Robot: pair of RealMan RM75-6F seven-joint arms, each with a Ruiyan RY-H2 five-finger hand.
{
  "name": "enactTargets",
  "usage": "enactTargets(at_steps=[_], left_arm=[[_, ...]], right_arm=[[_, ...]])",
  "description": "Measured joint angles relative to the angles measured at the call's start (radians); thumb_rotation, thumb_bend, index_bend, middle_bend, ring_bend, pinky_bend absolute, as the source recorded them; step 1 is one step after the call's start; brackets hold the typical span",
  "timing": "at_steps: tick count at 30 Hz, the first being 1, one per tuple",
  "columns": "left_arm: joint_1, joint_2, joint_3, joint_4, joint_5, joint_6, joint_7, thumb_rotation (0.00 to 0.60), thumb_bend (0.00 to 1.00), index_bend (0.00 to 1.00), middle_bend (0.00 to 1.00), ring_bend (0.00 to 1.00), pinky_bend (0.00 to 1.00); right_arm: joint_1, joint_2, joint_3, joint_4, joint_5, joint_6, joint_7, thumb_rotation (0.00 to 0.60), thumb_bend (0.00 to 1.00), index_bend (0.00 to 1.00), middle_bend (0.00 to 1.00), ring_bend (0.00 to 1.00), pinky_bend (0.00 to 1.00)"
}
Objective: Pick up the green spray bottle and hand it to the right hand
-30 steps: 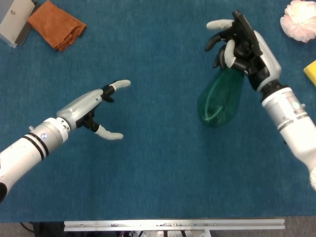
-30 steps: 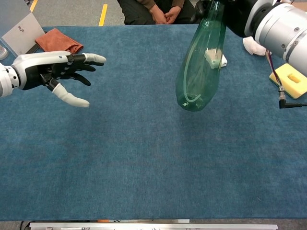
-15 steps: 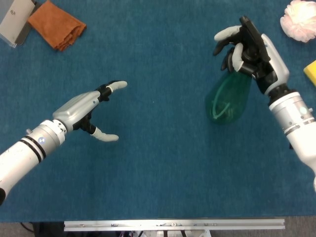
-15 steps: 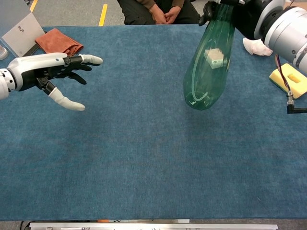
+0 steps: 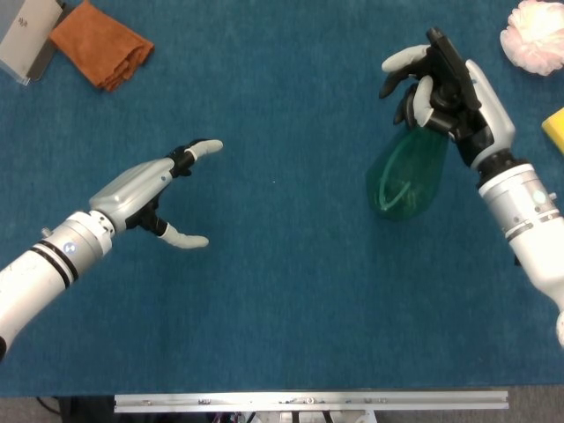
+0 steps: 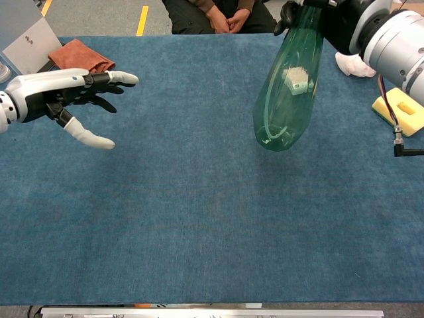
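Note:
The green spray bottle [image 5: 407, 174] [image 6: 285, 86] is see-through green and hangs above the blue cloth, top end up. My right hand [image 5: 443, 88] [image 6: 324, 14] grips it around the neck and sprayer head at the upper right. My left hand [image 5: 163, 189] [image 6: 63, 96] hovers on the left side, fingers spread and thumb apart, holding nothing. A wide gap of cloth separates it from the bottle.
An orange cloth [image 5: 100, 42] [image 6: 81, 55] and a grey box [image 5: 26, 35] lie at the far left corner. A pink puff [image 5: 534, 35] and a yellow sponge [image 6: 399, 110] sit at the far right. A person sits beyond the table [image 6: 212, 218].
My right hand carried the bottle a little to the right and has since held still. My left hand drew back slightly to the left, staying open.

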Motion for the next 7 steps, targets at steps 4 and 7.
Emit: enactTargets(at_steps=[4, 7], left_arm=[[-0.002, 0.004, 0.007, -0.001, 0.006, 0.007, -0.006, 0.600, 0.14, 0.00, 0.00, 0.00, 0.16], [-0.003, 0.007, 0.013, -0.001, 0.009, 0.010, -0.008, 0.600, 0.14, 0.00, 0.00, 0.00, 0.16]], right_arm=[[0.001, 0.002, -0.004, -0.002, 0.000, 0.003, 0.003, 0.600, 0.77, 0.49, 0.55, 0.74, 0.61], [0.001, 0.004, -0.008, -0.004, -0.001, 0.005, 0.006, 0.600, 0.77, 0.49, 0.55, 0.74, 0.61]])
